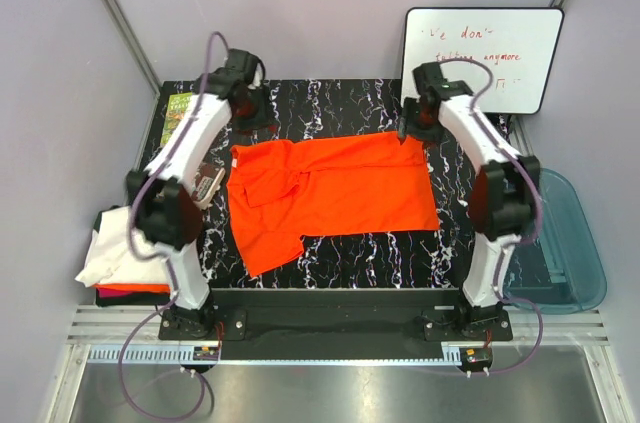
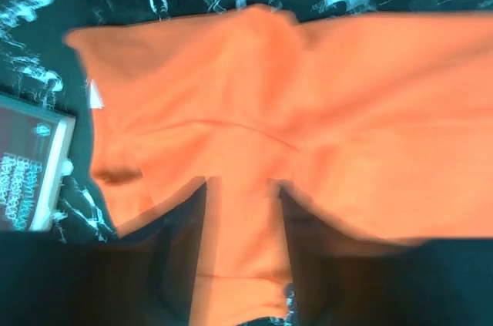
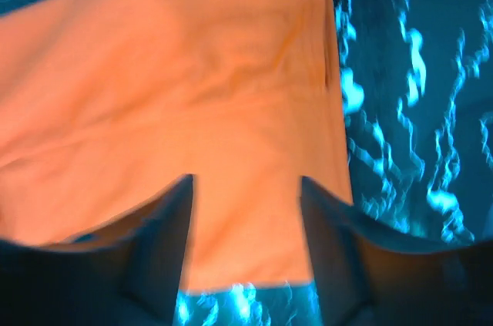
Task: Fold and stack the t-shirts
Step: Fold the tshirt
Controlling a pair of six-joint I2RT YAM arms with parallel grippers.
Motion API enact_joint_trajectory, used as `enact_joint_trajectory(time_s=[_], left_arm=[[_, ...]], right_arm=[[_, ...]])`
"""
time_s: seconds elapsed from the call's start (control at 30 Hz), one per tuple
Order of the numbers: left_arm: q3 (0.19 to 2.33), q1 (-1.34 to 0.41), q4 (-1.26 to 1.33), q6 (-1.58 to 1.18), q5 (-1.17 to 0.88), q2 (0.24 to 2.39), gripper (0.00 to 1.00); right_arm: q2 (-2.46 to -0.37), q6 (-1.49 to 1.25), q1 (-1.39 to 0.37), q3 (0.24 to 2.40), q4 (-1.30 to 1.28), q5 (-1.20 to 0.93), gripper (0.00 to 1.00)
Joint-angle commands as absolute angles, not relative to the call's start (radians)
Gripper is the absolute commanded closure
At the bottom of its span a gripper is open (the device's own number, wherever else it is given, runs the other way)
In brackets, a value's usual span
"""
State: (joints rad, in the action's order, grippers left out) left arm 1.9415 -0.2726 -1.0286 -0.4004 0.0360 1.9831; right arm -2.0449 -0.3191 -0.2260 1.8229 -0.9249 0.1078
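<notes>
Orange t-shirt [image 1: 340, 188] lies spread across the middle of the black marbled bench [image 1: 330, 103], mostly flat. Its left part is rumpled, with one flap turned over and a corner trailing toward the near edge. It is laid out broad like this, I judge, so a long edge can be lifted and carried over in one fold.

Both arms reach to the shirt's far edge. The left arm [image 1: 190, 143] stretches forward and slightly inward to the far left corner. The right arm [image 1: 480, 143] mirrors it at the far right corner, with its elbow bent out to the side.

In the wrist views, the left tool [image 2: 239, 185] and the right tool [image 3: 246, 179] each point down at the cloth. Their fingers stand wide apart and orange fabric shows in the gap, so neither has pinched anything. Both views are blurred, and I cannot tell whether the fingertips touch the cloth.

Off the bench's left side, a white t-shirt [image 1: 108, 248] sits on a red-orange t-shirt [image 1: 135, 289], likely the pile to stack on.
</notes>
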Motion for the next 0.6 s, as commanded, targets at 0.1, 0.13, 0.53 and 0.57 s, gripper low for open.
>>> enact_joint_trajectory(time_s=[0.1, 0.13, 0.53, 0.57], left_arm=[[1.422, -0.265, -0.91, -0.523, -0.1, 1.491, 0.01], [1.364, -0.265, -0.887, -0.56, -0.13, 1.452, 0.01], [0.755, -0.333, -0.807, -0.698, -0.12, 1.131, 0.01], [0.718, -0.35, -0.801, -0.703, -0.114, 1.137, 0.01]], right_arm=[[-1.685, -0.5, -0.049, 1.406, -0.864, -0.109, 0.2], [-1.645, -0.5, -0.049, 1.369, -0.862, -0.112, 0.16], [-1.609, -0.577, -0.048, 1.009, -0.811, -0.164, 0.23], [-1.614, -0.575, -0.048, 0.997, -0.807, -0.166, 0.24]])
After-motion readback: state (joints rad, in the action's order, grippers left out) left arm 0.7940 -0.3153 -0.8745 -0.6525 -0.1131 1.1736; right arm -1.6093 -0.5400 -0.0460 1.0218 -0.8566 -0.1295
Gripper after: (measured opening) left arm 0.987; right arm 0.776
